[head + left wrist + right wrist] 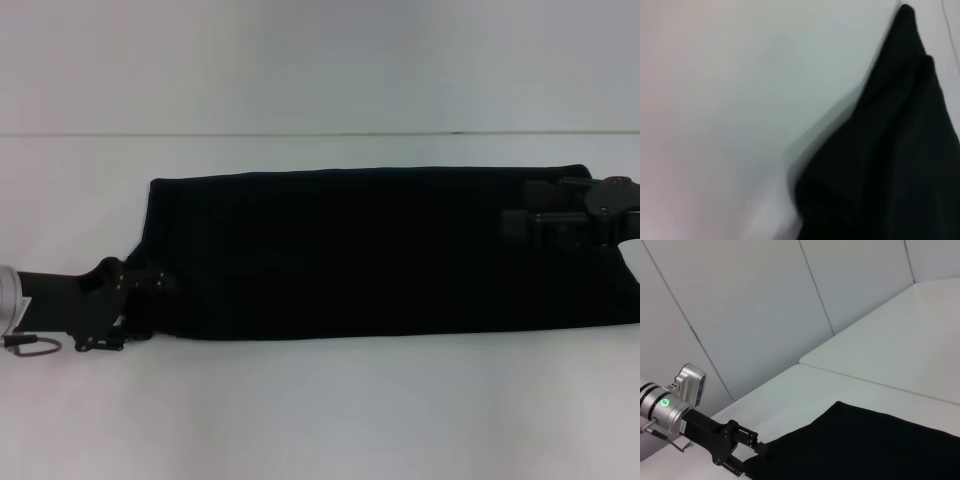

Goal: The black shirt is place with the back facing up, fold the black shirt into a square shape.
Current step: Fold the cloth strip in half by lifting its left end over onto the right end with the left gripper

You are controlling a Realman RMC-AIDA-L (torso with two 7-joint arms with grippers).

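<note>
In the head view, the black shirt (pixel 370 250) lies flat on the white counter (pixel 320 410) as a long band, already folded narrow, its long axis running from the robot's left to its right across the middle of the surface. Which end is the neckline I cannot tell. The left claw (pixel 160 283) sits at the band's left end, near edge, and seems to be open at the cloth there, though black on black makes this hard to judge. The right claw (pixel 515 225) lies over the band's right end, toward the far edge; its fingers are apart.

In the left wrist view, a raised fold of the black shirt (pixel 890 150) fills one side, with bare counter (pixel 730 110) beside it.

In the right wrist view, the black shirt (pixel 865 445) stretches away along the counter (pixel 880 340) toward the left claw (pixel 757 450), whose fingers meet the cloth's far end.
</note>
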